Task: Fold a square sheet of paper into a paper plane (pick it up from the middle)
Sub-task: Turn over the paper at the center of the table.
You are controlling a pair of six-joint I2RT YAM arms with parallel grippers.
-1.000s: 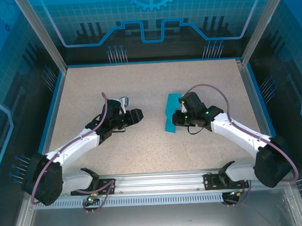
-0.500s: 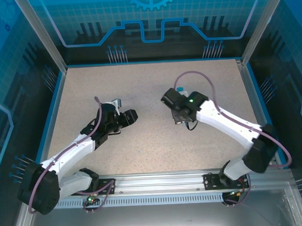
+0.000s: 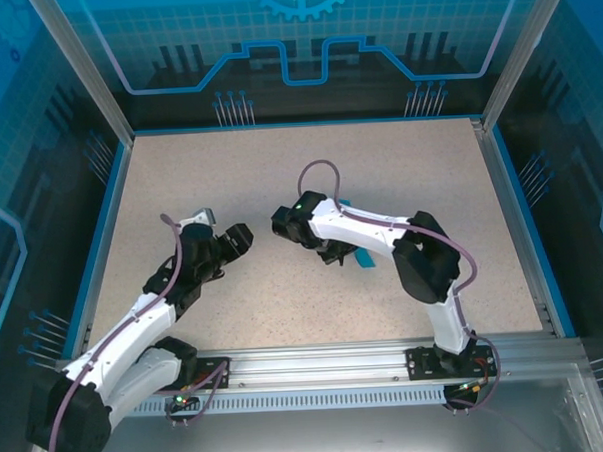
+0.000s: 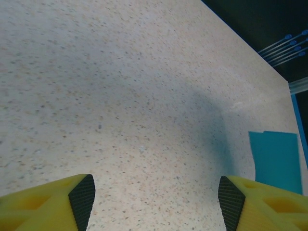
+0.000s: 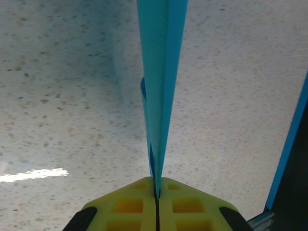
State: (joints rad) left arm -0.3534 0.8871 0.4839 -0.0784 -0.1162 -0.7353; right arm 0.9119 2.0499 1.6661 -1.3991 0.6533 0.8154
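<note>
Right jaws: pressed together, pinching the teal paper (image 5: 161,72) by its near end, as the right wrist view shows.
Left jaws: spread wide with nothing between them; the black pads (image 4: 83,201) stand far apart over the bare speckled worktop (image 4: 120,96).
Teal paper: folded, and seen edge-on from the right wrist as a narrow layered blade running straight away from the jaws; it casts a soft shadow on the worktop to its left.
Paper from above: a short teal strip sticks out from under the right arm (image 3: 367,233), near the middle of the worktop.
Paper from the left wrist: a flat teal patch at the right edge; whether it touches the worktop cannot be told.
Left arm (image 3: 145,313): reaches in from the near left corner, its tip well apart from the paper.
</note>
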